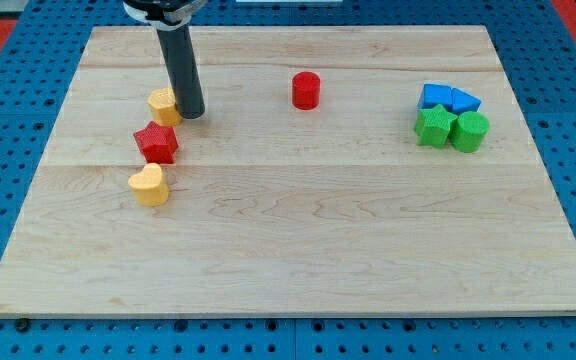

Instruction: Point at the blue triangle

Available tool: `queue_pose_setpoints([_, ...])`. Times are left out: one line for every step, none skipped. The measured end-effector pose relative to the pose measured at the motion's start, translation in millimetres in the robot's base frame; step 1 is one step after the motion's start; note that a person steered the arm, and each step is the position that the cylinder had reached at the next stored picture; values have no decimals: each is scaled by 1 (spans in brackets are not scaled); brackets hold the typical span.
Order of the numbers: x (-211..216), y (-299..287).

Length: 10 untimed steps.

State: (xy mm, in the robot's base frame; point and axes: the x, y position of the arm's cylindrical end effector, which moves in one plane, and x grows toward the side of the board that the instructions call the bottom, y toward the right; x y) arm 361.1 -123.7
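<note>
The blue triangle (pixel 464 100) lies at the view's right, in a tight cluster with a blue cube (pixel 434 96), a green star (pixel 433 127) and a green cylinder (pixel 469 131). My tip (pixel 190 113) is far off at the view's upper left, right beside a yellow block (pixel 163 106) and touching or almost touching its right side. The rod rises from there to the view's top edge.
A red star (pixel 156 143) and a yellow heart (pixel 149 185) lie below the yellow block at the left. A red cylinder (pixel 306 90) stands alone at upper centre. The wooden board (pixel 298 250) rests on a blue pegboard.
</note>
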Motion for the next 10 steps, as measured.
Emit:
queue_pose_setpoints([0,0])
queue_pose_setpoints([2,27])
queue_pose_setpoints([1,58])
queue_pose_setpoints([-29,58])
queue_pose_setpoints([-66,64])
queue_pose_setpoints([-95,123])
queue_pose_setpoints([-105,244])
queue_pose_setpoints([-77,342])
queue_pose_setpoints([-27,363])
queue_pose_setpoints([-11,330])
